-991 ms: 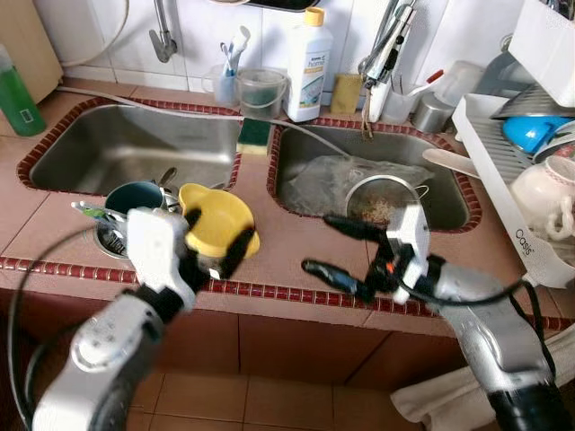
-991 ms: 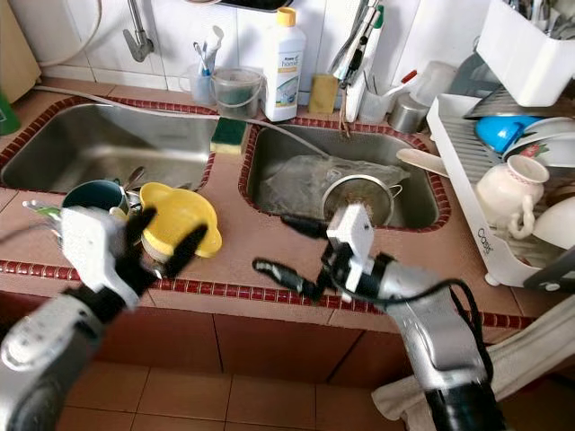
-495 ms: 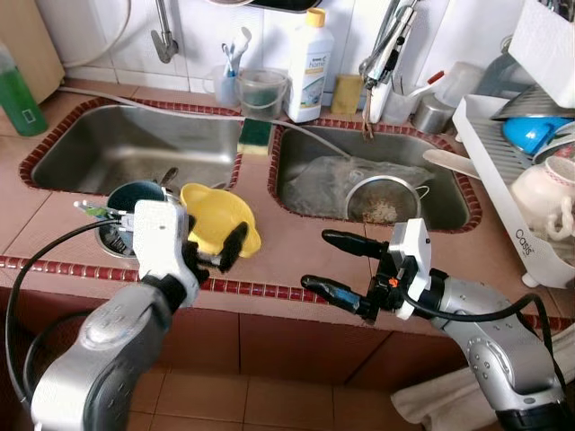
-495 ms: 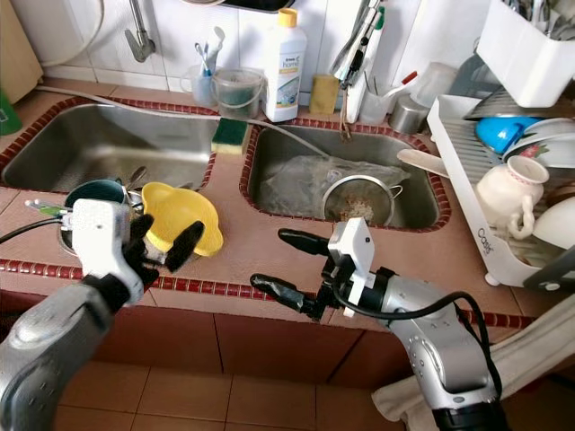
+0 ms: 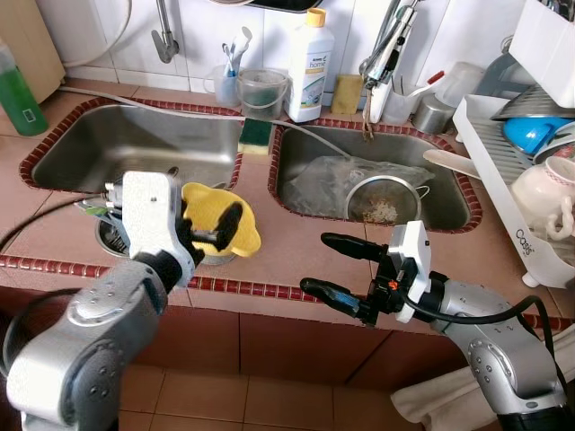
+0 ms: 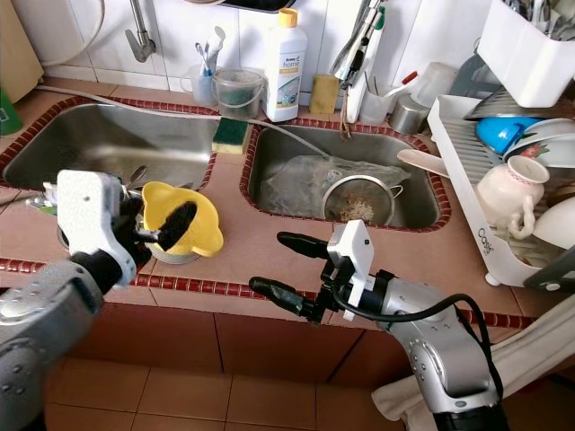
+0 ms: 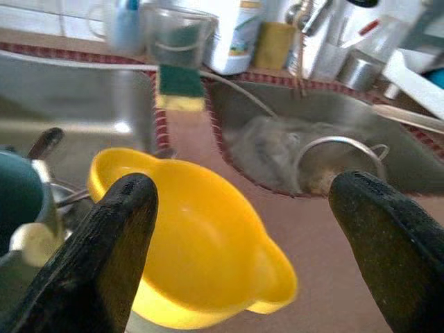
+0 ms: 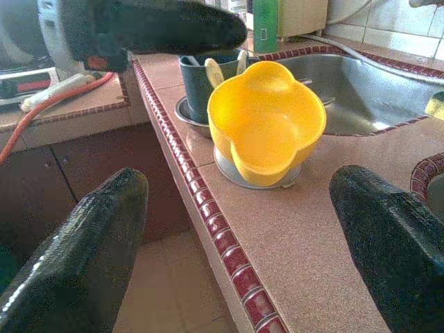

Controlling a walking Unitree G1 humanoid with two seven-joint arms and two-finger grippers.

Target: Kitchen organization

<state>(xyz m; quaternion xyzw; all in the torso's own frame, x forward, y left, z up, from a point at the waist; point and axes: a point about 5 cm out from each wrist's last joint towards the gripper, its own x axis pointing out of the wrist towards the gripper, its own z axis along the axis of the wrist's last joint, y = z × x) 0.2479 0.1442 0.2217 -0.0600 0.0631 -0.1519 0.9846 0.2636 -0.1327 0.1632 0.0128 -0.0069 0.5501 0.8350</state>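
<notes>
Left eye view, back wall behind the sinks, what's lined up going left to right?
Green bottle → faucet → toothbrush cup → clear container → white detergent bottle → yellow sponge → steel cup.

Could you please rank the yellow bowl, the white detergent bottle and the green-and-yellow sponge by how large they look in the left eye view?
1. Yellow plastic bowl, partly behind the left gripper.
2. White detergent bottle, though it stands farther back.
3. Green-and-yellow sponge.

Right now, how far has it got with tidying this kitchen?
Barely started. Some crockery already sits in the dish rack. The left hand is open near the yellow bowl on the counter, not gripping it. The right hand hovers open. The strainer remains in the sink.
</notes>
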